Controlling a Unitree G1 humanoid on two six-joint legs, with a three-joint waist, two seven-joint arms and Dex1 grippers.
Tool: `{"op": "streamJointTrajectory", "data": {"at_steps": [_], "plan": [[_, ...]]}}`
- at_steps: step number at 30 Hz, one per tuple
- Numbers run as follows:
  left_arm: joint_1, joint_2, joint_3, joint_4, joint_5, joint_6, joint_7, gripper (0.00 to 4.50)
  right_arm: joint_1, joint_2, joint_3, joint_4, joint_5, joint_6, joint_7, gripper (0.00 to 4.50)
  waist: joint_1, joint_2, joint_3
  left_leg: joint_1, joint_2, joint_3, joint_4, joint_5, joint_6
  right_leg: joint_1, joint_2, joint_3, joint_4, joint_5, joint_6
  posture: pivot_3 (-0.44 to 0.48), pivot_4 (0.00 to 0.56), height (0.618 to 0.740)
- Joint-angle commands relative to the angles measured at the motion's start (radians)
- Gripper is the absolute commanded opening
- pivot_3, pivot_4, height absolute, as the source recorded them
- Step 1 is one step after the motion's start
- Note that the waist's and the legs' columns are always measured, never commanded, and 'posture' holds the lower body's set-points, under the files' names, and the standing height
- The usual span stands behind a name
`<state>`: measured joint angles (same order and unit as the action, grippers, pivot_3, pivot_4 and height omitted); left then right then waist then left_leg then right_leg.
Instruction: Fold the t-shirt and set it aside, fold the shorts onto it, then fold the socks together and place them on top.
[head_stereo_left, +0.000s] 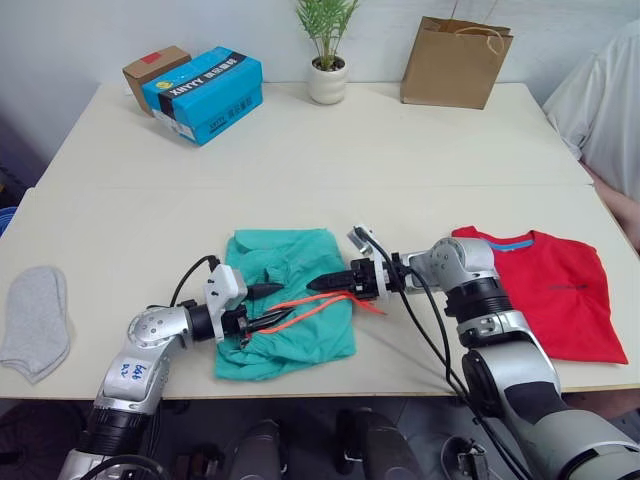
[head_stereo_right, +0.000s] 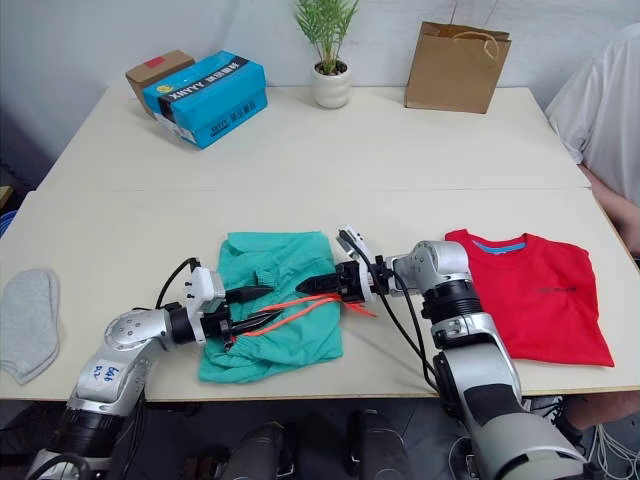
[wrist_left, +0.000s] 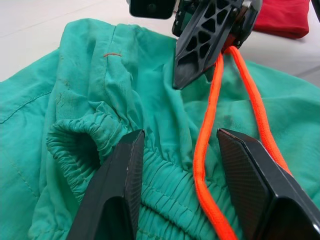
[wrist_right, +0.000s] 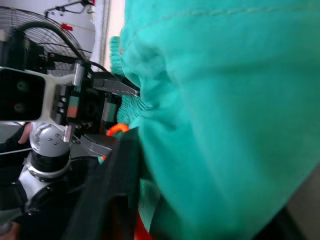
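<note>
- The shorts (head_stereo_left: 290, 305), crumpled teal cloth with a gathered elastic waistband, lie at the table's (head_stereo_left: 300, 160) near edge between both arms.
- A neon orange drawstring (wrist_left: 210, 130), a smooth round cord, runs between the left gripper's (head_stereo_left: 273, 304) part-open fingers.
- The right gripper (head_stereo_left: 325, 284) sits over the shorts, part open; whether it is closing cannot be told.
- The red t-shirt (head_stereo_left: 555, 290) lies folded flat at the right.
- One grey knit sock (head_stereo_left: 36, 320) lies far left.

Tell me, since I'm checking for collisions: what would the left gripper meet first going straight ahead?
Probably the right gripper, whose tip points back at the left gripper over the shorts; depth is unclear.
</note>
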<state>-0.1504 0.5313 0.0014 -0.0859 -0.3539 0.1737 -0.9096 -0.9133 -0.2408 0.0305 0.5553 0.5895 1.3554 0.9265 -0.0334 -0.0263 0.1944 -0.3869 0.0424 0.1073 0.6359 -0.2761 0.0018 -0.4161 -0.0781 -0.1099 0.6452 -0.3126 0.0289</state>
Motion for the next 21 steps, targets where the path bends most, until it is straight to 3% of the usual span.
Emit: {"op": "streamJointTrajectory", "data": {"at_steps": [1, 2, 3, 7, 9, 12, 15, 21], "plan": [[0.009, 0.008, 0.027, -0.043, -0.025, -0.008, -0.005, 2.4, 0.011, -0.017, -0.039, -0.088, 0.068, 0.058, 0.02, 0.38, 0.002, 0.0, 0.0, 0.0, 0.0, 0.0, 0.0, 0.0, 0.0, 0.0, 0.0, 0.0, 0.0, 0.0, 0.0, 0.0, 0.15, 0.74], [0.014, 0.038, 0.008, -0.063, 0.002, -0.014, -0.027, 2.4, 0.021, -0.035, -0.051, -0.128, 0.089, 0.082, 0.023, 0.04, 0.003, 0.0, 0.0, 0.0, 0.0, 0.0, 0.0, 0.0, 0.0, 0.0, 0.0, 0.0, 0.0, 0.0, 0.0, 0.0, 0.15, 0.74], [0.017, 0.059, -0.007, -0.078, 0.022, -0.018, -0.043, 2.4, 0.028, -0.047, -0.06, -0.158, 0.103, 0.099, 0.024, 0.04, 0.003, 0.0, 0.0, 0.0, 0.0, 0.0, 0.0, 0.0, 0.0, 0.0, 0.0, 0.0, 0.0, 0.0, 0.0, 0.0, 0.15, 0.74], [-0.012, 0.061, 0.073, -0.216, -0.139, 0.128, -0.001, 2.4, 0.047, -0.135, -0.136, -0.31, 0.226, 0.242, 0.052, 0.04, 0.008, 0.002, 0.001, -0.002, -0.001, -0.001, 0.0, 0.0, 0.001, -0.001, -0.001, 0.0, -0.001, 0.0, 0.0, 0.0, 0.15, 0.74], [-0.02, 0.079, 0.11, -0.286, -0.223, 0.211, 0.012, 2.76, 0.072, -0.233, -0.125, -0.417, 0.318, 0.259, 0.109, 0.0, 0.007, 0.002, 0.001, -0.002, -0.001, -0.002, 0.0, 0.0, 0.001, 0.0, -0.001, 0.0, -0.001, 0.0, 0.0, 0.0, 0.15, 0.74], [-0.02, 0.097, 0.156, -0.379, -0.345, 0.313, 0.034, 3.57, 0.113, -0.449, -0.13, -0.542, 0.451, 0.259, 0.205, 0.0, 0.009, 0.003, 0.002, -0.002, -0.001, -0.003, -0.001, 0.0, 0.001, 0.0, -0.001, -0.001, -0.003, 0.0, 0.0, 0.0, 0.15, 0.74], [-0.005, 0.098, 0.162, -0.404, -0.366, 0.332, 0.044, 4.48, 0.159, -0.697, -0.128, -0.616, 0.457, 0.231, 0.312, 0.0, 0.011, 0.004, 0.003, -0.002, -0.002, -0.002, -0.002, 0.0, 0.001, 0.0, -0.001, -0.001, -0.006, 0.0, 0.0, 0.0, 0.15, 0.74], [-0.002, 0.081, 0.124, -0.35, -0.323, 0.289, 0.024, 4.48, 0.171, -1.092, -0.015, -0.507, 0.265, -0.054, 0.583, 0.0, 0.008, 0.006, 0.005, -0.001, -0.001, -0.001, -0.001, 0.0, 0.0, 0.001, 0.002, 0.0, -0.007, 0.0, 0.001, 0.0, 0.15, 0.74]]}}
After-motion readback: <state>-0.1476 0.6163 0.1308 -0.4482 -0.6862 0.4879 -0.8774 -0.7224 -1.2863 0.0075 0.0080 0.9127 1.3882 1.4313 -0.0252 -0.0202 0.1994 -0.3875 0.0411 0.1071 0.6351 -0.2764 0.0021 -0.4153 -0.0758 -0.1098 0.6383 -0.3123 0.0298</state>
